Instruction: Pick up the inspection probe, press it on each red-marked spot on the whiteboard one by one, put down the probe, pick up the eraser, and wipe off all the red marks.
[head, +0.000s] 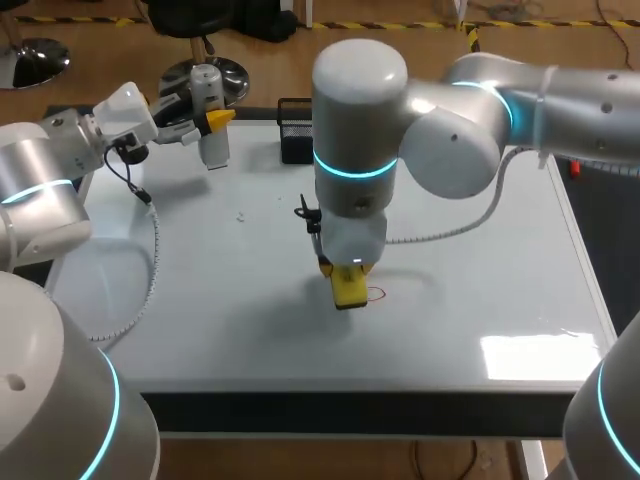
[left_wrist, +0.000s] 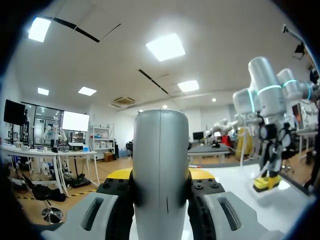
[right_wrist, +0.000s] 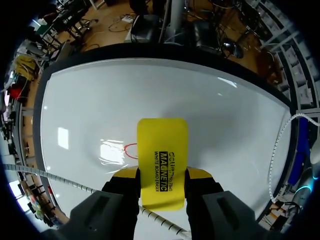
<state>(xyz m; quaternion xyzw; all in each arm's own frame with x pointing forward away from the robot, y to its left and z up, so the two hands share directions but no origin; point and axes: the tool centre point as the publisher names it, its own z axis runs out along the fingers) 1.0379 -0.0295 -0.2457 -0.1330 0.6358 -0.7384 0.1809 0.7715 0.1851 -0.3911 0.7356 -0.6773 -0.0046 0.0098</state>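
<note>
The whiteboard (head: 480, 300) takes up the whole tabletop, pale and glossy, with glare patches toward its near right corner; the right arm (head: 480, 110) comes in from the right and bends down over the middle of the board, its thick wrist column standing nearly upright; the left arm (head: 60, 160) comes in from the left and stops over the far left part of the board, a coiled cable hanging from it to the surface; at the board's far edge, between the two arms, stands a black mesh holder (head: 295, 130), and from this angle its inside is too dark to say what, if anything, lies in it; the inspection probe (head: 209, 100), a grey-white cylinder, is held upright and clear of the board, near the holder but apart from it; the left gripper (head: 215, 121) is clamped on it, and in the left wrist view the fingers (left_wrist: 120, 192) press the cylinder's body from both sides; the eraser (right_wrist: 162, 162), a yellow block with dark print, is gripped on its two long sides by the right gripper (head: 348, 268), with its free end pointing down close over the middle of the board; the red mark (head: 377, 294), a small drawn loop, lies just beside that end, partly hidden behind the eraser in the right wrist view.
</note>
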